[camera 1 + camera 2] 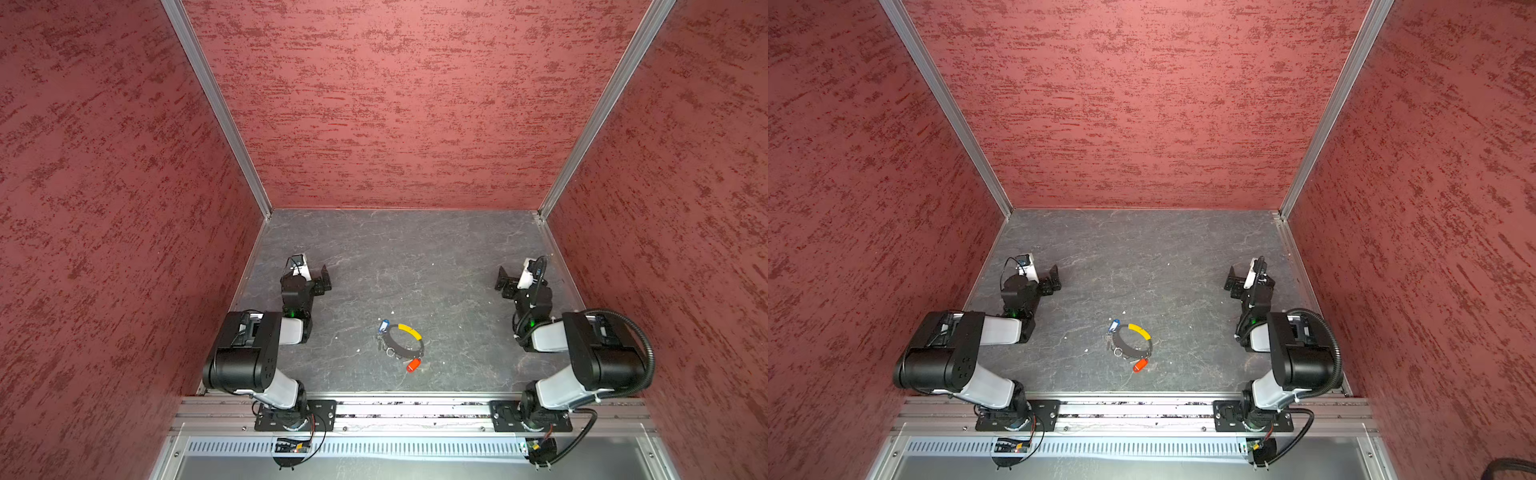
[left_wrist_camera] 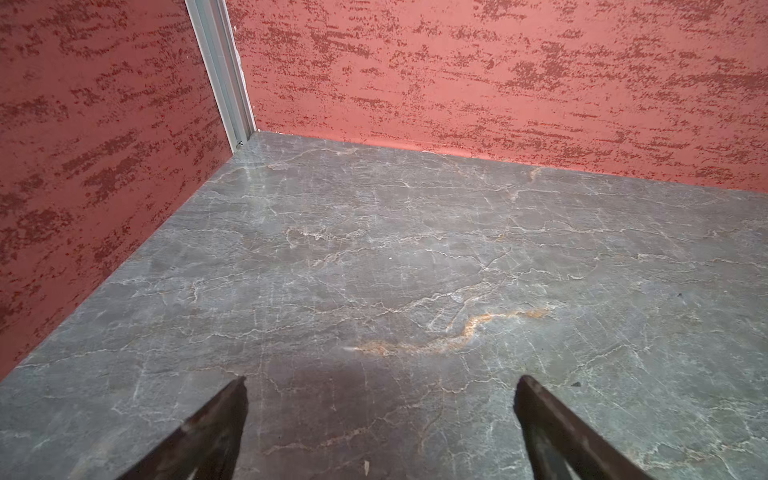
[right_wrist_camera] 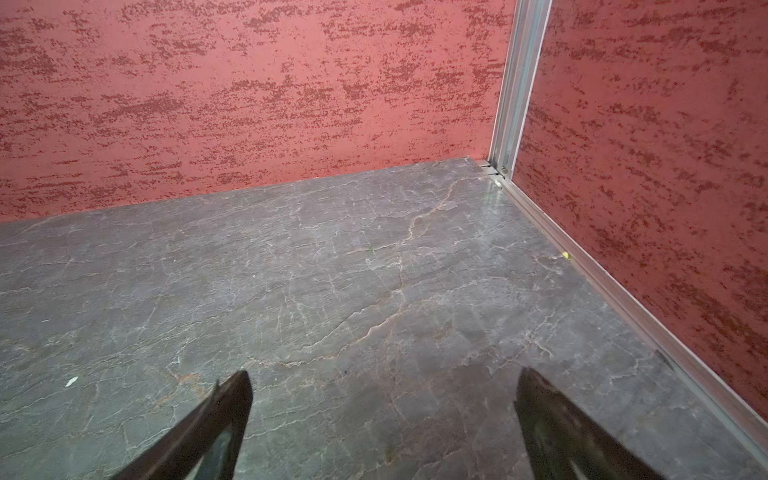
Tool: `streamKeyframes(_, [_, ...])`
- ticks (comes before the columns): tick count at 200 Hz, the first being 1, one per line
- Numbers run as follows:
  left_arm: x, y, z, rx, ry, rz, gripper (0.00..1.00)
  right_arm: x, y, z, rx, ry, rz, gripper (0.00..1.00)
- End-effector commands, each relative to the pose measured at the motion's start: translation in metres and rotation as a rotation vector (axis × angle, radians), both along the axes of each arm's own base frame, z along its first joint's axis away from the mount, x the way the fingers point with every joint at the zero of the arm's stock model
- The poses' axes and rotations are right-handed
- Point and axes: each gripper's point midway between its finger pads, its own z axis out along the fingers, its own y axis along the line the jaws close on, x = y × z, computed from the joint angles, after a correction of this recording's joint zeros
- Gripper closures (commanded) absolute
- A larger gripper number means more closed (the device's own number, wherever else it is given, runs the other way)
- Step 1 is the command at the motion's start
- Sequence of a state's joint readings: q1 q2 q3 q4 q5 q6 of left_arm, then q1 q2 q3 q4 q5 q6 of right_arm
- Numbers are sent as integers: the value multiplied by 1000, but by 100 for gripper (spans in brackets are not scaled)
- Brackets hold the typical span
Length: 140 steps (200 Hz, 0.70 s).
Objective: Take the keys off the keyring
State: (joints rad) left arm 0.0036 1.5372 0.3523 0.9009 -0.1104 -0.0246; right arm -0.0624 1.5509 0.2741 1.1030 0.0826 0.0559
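Standing folded on both sides, the two arms have their bases on the metal rail (image 1: 415, 409) at the near edge, with the elbows raised and the forearms reaching toward the far wall. The left end effector (image 1: 326, 279) is at the left side of the surface (image 1: 415, 257) and points a little inward. In the left wrist view its two fingers are spread wide (image 2: 380, 380), with only bare surface between them. The right end effector (image 1: 502, 279) mirrors it at the right side, also spread wide (image 3: 384, 376) and holding nothing.

The keyring (image 1: 409, 331) lies flat between the arms, nearer to the rail and well apart from both end effectors. It is a black loop with a yellow section. The key with the blue tag (image 1: 384, 325) lies at the far left side of the loop, and the key with the red-orange tag (image 1: 412, 365) at its near side. Both top views show this.

The surface is grey with pale veins like marble. Red textured walls (image 1: 415, 104) close it on three sides, with aluminium posts (image 1: 216, 108) in the far corners.
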Motion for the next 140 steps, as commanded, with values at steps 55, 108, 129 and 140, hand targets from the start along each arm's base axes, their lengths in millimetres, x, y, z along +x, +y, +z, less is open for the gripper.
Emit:
streamKeyframes(55, [5,-1,11,14,-37,-10,1,3,-2,16,-10,-57,-12,1])
streamKeyframes(108, [6,-1,11,9,-34,-14,1,3,-1,16,-9,-57,-11,1])
streamKeyframes(129, [6,-1,10,8,-33,-14,1,3,-1,16,-9,-57,-11,1])
streamKeyframes(140, [5,-1,10,8,-31,-14,1,3,-1,16,-9,-57,-11,1])
